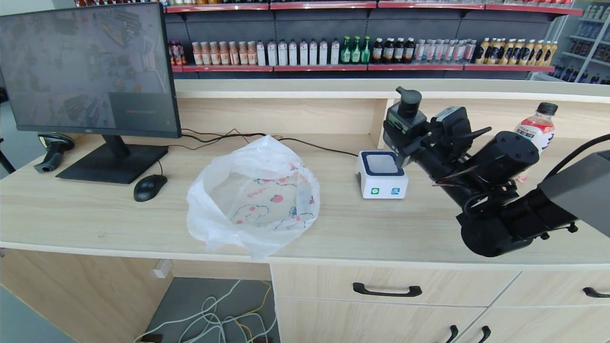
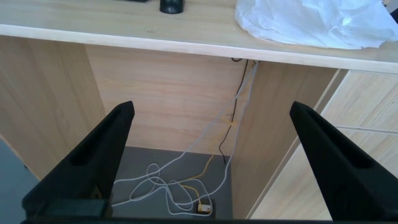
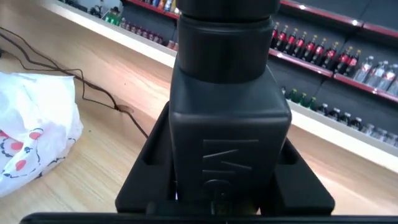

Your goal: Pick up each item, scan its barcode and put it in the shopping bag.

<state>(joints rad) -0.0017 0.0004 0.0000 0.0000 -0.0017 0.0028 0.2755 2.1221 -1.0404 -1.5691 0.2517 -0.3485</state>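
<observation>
- Right now the right gripper [image 1: 413, 140] is clamped around a dark pump bottle [image 1: 402, 125]. It holds the bottle roughly upright just above the far right corner of the scanner [image 1: 381, 174], so the step in hand looks like the scan.
- To do it well, the label side carrying the barcode should face the scanner's glass window. No barcode can be made out on the bottle, so the wrist probably needs to roll or tip until one faces down.
- The bottle should stay close over the glass without touching it, and be held steady there for a moment. The grip sits low on the body, so the pump head stands clear.
- The shopping bag [image 1: 255, 195] lies on the counter [image 1: 333, 228] to the left of the scanner, its mouth open upward. Its rim is limp and could fold in, so the bottle is best lowered through the middle of the opening.
- I cannot tell whether anything already lies in the bag; printed figures show through the plastic.
- The left gripper [image 2: 211, 107] hangs below the counter edge with its fingers spread wide, holding nothing.
- A drink bottle [image 1: 536, 128] with a red label stands far right behind the arm, probably the next item.
- A black cable [image 1: 314, 144] runs from the scanner's far side behind the bag, and could snag on a low sweep.
- Further left are a monitor [image 1: 88, 66], a mouse [image 1: 149, 186] and a handheld reader [image 1: 53, 151], all well apart from the path.
</observation>
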